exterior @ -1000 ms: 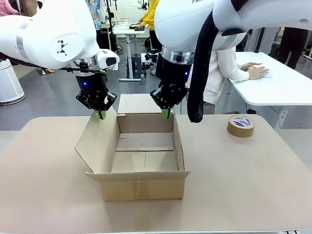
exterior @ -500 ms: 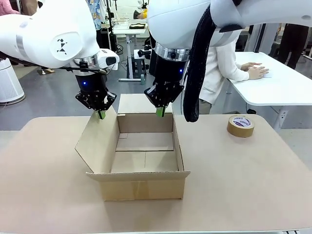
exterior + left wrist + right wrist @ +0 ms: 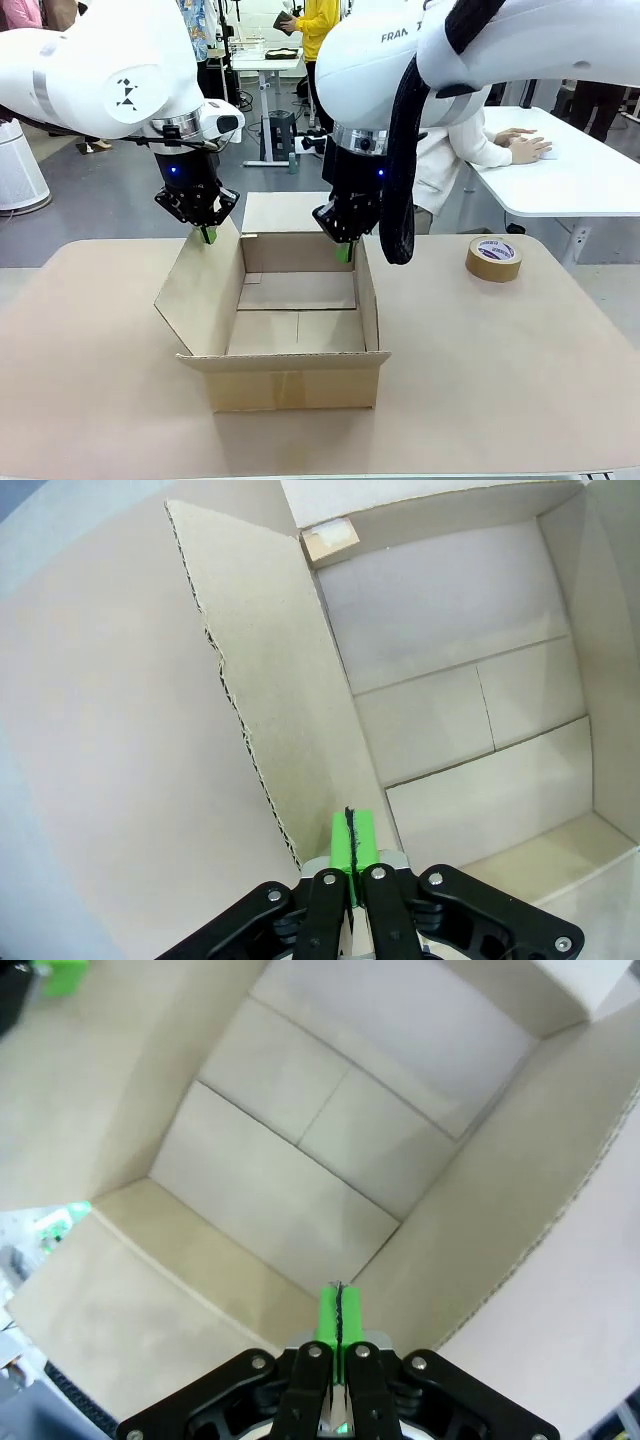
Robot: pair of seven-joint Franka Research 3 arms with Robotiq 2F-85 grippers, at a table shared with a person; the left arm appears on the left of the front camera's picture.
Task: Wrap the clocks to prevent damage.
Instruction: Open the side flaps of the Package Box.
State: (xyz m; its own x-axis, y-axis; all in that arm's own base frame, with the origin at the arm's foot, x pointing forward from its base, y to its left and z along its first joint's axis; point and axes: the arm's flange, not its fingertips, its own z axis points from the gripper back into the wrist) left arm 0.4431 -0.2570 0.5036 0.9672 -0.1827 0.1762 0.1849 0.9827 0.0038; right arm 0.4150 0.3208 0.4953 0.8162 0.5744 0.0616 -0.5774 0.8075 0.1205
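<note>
The clocks are out of view. An open brown cardboard box (image 3: 290, 385) stands in the middle of the table, and its floor is bare. My left gripper (image 3: 209, 236) hangs shut at the far end of the box's raised left flap (image 3: 200, 290). In the left wrist view its green pads (image 3: 351, 835) are pressed together just above that flap's edge (image 3: 270, 680), with nothing between them. My right gripper (image 3: 344, 252) is shut too and points down at the far right corner of the box. From the right wrist its tips (image 3: 339, 1312) hover over the inside corner of the box (image 3: 290, 1160).
A brown tape roll (image 3: 494, 258) lies on the tan table (image 3: 500, 380) to the right of the box. The far flap (image 3: 285, 212) folds outward behind the box. A person in white (image 3: 470, 140) sits at a white table beyond.
My right gripper swung a little to the left, then came back right and lower, down to the box's far right corner. The left arm and the box have not moved.
</note>
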